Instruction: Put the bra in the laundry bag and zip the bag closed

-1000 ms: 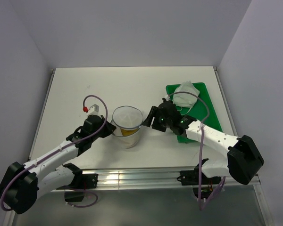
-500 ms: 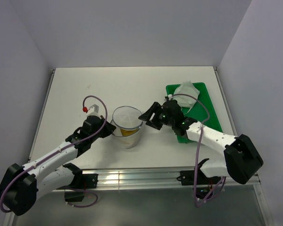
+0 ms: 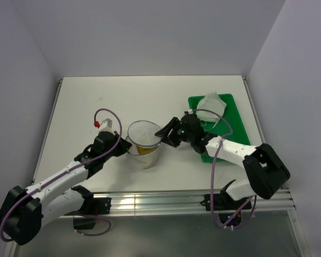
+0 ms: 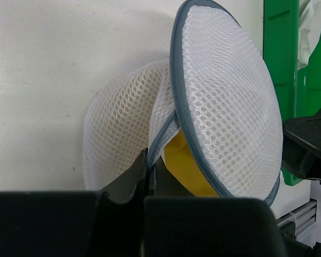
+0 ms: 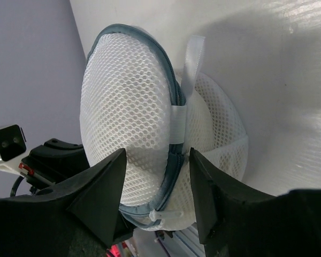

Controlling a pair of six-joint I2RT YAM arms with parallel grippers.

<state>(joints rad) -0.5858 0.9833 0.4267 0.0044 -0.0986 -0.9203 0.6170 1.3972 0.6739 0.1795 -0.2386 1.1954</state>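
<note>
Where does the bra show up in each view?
Top external: bra, yellow, lower centre, inside the bag.
Left wrist: bra at bottom centre, in the gap between the bag's halves.
Right wrist: not visible; only the bag's mesh shows.
Shared landmark: the bag's grey zipper rim.

Sitting on one worktop (image 3: 123, 96): one laundry bag (image 3: 144, 140), one bra (image 4: 184, 166) showing yellow inside it, one green tray (image 3: 241, 128), and lying in that, seemingly just one white-grey garment (image 3: 211, 105).

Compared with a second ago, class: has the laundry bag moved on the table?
No. The laundry bag stands in the same spot, as far left of the green tray as before.
</note>
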